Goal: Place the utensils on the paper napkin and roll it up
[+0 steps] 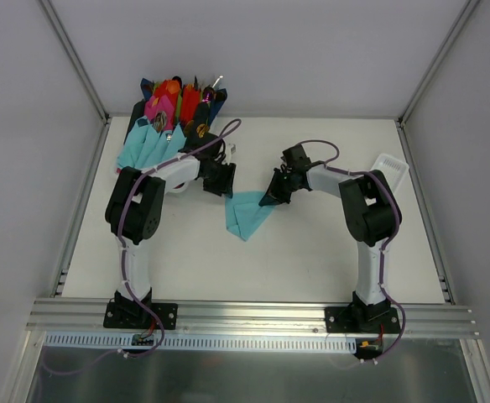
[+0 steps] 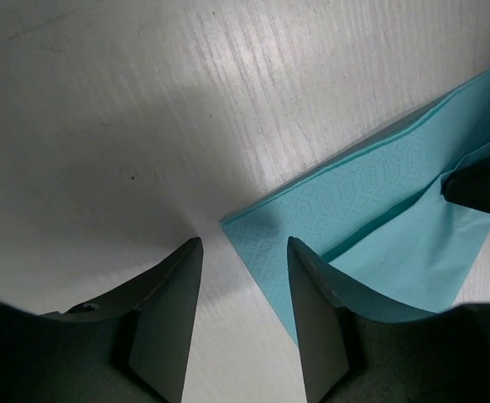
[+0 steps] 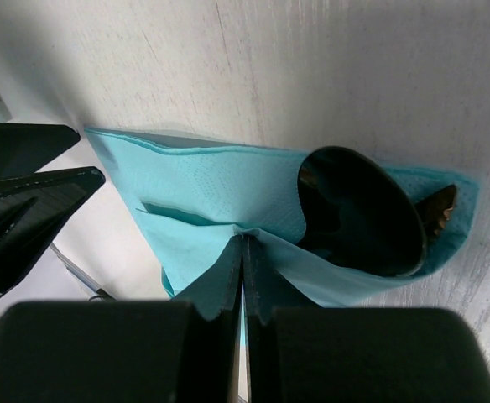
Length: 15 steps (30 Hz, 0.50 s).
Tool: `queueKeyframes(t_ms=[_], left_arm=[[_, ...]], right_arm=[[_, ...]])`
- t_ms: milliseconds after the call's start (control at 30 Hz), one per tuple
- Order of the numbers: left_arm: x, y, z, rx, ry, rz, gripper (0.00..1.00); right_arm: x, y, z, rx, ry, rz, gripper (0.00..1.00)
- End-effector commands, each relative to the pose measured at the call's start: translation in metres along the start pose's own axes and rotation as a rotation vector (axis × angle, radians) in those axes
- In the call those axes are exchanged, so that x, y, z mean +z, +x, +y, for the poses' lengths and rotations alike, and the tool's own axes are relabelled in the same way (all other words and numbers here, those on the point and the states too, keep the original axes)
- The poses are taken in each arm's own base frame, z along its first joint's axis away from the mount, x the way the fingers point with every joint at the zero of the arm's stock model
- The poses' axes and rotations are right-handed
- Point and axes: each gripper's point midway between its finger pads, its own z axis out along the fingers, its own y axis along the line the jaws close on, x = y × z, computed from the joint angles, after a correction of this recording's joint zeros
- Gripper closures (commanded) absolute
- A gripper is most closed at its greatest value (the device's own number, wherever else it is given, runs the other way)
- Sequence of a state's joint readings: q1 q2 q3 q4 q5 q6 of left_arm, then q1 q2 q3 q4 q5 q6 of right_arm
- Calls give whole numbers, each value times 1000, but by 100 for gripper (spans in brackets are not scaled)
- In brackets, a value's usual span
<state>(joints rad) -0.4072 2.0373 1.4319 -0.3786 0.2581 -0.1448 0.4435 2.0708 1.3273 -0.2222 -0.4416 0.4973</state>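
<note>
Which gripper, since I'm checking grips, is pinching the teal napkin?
The right gripper, shut on an edge of the napkin; the left gripper is open at its corner.

Left arm (image 1: 136, 220) and right arm (image 1: 369, 220): white links, chunky black joint housings. Purple cables (image 1: 126, 260) run along both. Flat black base plates (image 1: 165, 315). Fingers (image 2: 165, 327) matte black, wedge-shaped, tapering.

Top camera: fixed high behind arm bases (image 1: 140, 313), facing down over whole table (image 1: 312, 260); napkin (image 1: 247, 217) small, mid-frame.
Left wrist camera: close, facing down past left gripper (image 2: 245, 248); napkin corner just beyond, to right.
Right wrist camera: closest, right gripper (image 3: 243, 245) pinching napkin fold.
Napkin common to all three; left wrist view also catches right gripper at napkin's right side.
</note>
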Motion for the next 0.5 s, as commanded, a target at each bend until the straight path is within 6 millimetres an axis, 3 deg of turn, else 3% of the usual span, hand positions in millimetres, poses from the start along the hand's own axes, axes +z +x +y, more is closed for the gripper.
queueKeyframes(t_ms=[0,233,333,467], left_arm=[[10,13,-6,36,-10,45,56],[15,30,-13,41,17,91,79],[10,23,-18,35,43,74,90],[-17,-6,-35,55,90,-14,100]], right_arm=[[-1,18,-35,36,151,25,100],[-1,17,-36,39,156,21,100],[-1,18,-37,39,161,22,100],[-3,18,-38,35,168,21,100]])
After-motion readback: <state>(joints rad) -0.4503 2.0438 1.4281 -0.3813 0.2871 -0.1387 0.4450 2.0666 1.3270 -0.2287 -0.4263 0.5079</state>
